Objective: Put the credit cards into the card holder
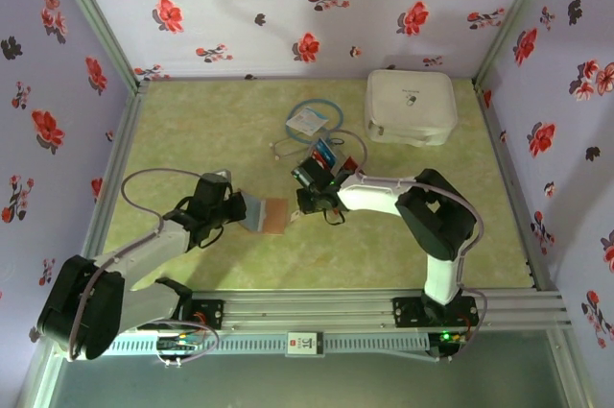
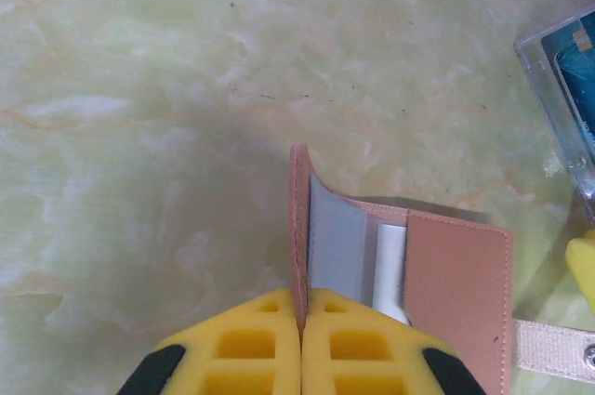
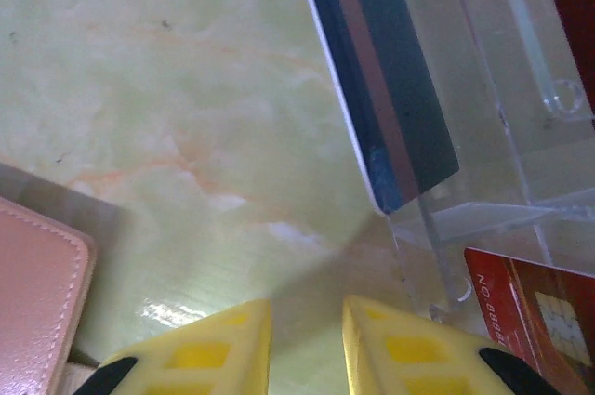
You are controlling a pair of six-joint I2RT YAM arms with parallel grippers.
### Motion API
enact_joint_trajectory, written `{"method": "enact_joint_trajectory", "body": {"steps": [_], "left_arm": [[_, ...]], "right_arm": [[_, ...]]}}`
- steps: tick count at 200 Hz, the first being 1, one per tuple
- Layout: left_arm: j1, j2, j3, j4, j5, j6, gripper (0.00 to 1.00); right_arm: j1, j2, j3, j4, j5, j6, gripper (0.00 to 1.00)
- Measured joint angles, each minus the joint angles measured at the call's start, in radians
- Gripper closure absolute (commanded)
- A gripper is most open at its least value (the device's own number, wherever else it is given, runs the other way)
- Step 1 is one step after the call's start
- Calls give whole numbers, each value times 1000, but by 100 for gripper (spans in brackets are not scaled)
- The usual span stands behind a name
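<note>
Left end effector (image 2: 300, 325) is clamped on the upright flap of the card holder (image 2: 456, 288), which lies opened on the surface (image 2: 139, 88). Right end effector (image 3: 307, 335) hangs low over the surface, fingers slightly apart and gripping nothing. The blue credit card (image 3: 390, 88) stands just ahead of it in a clear stand (image 3: 502, 172). The red credit card (image 3: 535, 321) lies close on its right, and the card holder close on its left.

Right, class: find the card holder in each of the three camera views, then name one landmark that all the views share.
Top external: card holder lies just left of the picture's centre, slightly below the middle.
Left wrist: it is in the lower right, open, with one flap standing upright.
Right wrist: it is in the bottom-left corner, one rounded corner showing.
Shared landmark: the blue card.
</note>
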Motion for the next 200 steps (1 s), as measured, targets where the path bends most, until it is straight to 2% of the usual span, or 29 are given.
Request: {"method": "enact_joint_trajectory", "body": {"steps": [73,110,139,171,200], "left_arm": [[0,26,-10,65,31,-3,100],[-1,55,-20,134,60,-27,100],[-8,92,-22,201,77,-61,100],[-33,138,-22,265,83,-93,100],[-61,145,-22,288,79,-109,100]], "right_arm": [[-126,0,0,-1,47,-22,74],[-160,-8,0,-5,17,-43,74],[-140,-93,-14,-22,-34,-45,73],[-69,-216,-15,-25,-66,-37,73],[-7,-220,-16,-11,-98,-9,74]]}}
